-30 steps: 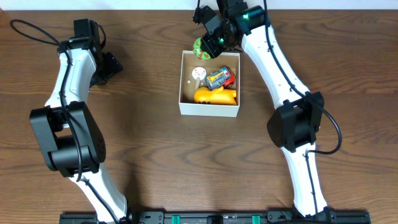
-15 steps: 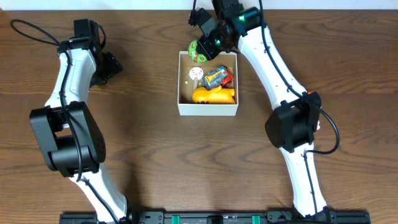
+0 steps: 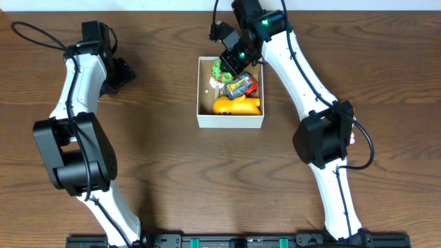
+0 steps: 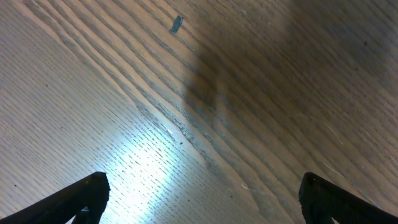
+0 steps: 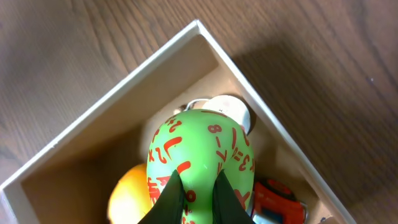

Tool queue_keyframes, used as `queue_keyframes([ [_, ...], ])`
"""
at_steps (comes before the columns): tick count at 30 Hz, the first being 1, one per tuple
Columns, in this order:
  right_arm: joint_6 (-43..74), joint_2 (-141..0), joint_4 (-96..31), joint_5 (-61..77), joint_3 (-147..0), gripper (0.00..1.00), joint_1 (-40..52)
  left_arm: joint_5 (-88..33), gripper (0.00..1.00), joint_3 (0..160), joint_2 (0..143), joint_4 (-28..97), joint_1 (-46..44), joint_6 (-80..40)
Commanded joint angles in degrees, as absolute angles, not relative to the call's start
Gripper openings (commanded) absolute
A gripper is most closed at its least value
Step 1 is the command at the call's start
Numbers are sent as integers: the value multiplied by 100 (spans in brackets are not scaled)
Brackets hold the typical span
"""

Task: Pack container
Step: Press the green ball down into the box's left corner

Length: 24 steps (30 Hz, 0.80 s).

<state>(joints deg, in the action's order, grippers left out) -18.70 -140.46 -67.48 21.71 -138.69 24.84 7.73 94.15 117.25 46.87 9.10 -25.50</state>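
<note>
The container (image 3: 231, 122) is a white-walled square box with a brown inside, at the table's top centre. It holds a yellow toy (image 3: 236, 105), a red and grey toy (image 3: 242, 86) and a white round piece (image 5: 233, 107). My right gripper (image 3: 224, 69) is shut on a green toy with red marks (image 5: 200, 152) and holds it over the box's upper left part (image 5: 112, 99). My left gripper (image 4: 199, 202) is open and empty over bare wood at the far left, well away from the box.
The left arm's dark wrist (image 3: 118, 74) is at the upper left of the wooden table (image 3: 172, 179). The right arm (image 3: 303, 76) reaches in from the right side over the table's far edge.
My right gripper has carried the green toy from just outside the box's top left corner down and in over the box. The left arm has not moved.
</note>
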Motion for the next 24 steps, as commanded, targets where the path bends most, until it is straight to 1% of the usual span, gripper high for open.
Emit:
queue_keyframes([
  [1, -2021, -14075, -6545, 2099, -13638, 9, 2587, 843, 98, 9376, 11734, 4703, 930, -2563],
  [2, -2023, -14075, -6484, 2099, -13603, 12, 2589, 843, 98, 9376, 11734, 4703, 930, -2563],
  [3, -2023, -14075, -6447, 2099, -13594, 17, 2589, 843, 98, 9376, 11734, 4703, 930, -2563],
  [4, -2023, -14075, -6414, 2099, -13590, 31, 2589, 843, 98, 9376, 11734, 4703, 930, -2563],
  [5, -2023, -14075, -6381, 2099, -13590, 37, 2587, 843, 98, 9376, 11734, 4703, 930, -2563],
  [7, -2021, -14075, -6335, 2099, -13590, 49, 2580, 843, 98, 9376, 11734, 4703, 930, -2563],
  [8, -2023, -14075, -6329, 2099, -13590, 53, 2571, 843, 98, 9376, 11734, 4703, 930, -2563],
  [9, -2021, -14075, -6331, 2099, -13590, 61, 2565, 843, 98, 9376, 11734, 4703, 930, -2563],
  [10, -2021, -14075, -6335, 2099, -13590, 63, 2554, 843, 98, 9376, 11734, 4703, 930, -2563],
  [13, -2018, -14075, -6351, 2099, -13590, 67, 2539, 843, 98, 9376, 11734, 4703, 930, -2563],
  [17, -1905, -14075, -6543, 2102, -13590, 67, 2475, 843, 98, 9376, 11734, 4703, 930, -2563],
  [21, -1890, -14075, -7135, 2058, -13590, 66, 2364, 843, 98, 9376, 11734, 4703, 930, -2563],
  [24, -1887, -14075, -7612, 1653, -13590, 67, 2265, 843, 98, 9376, 11734, 4703, 930, -2563],
])
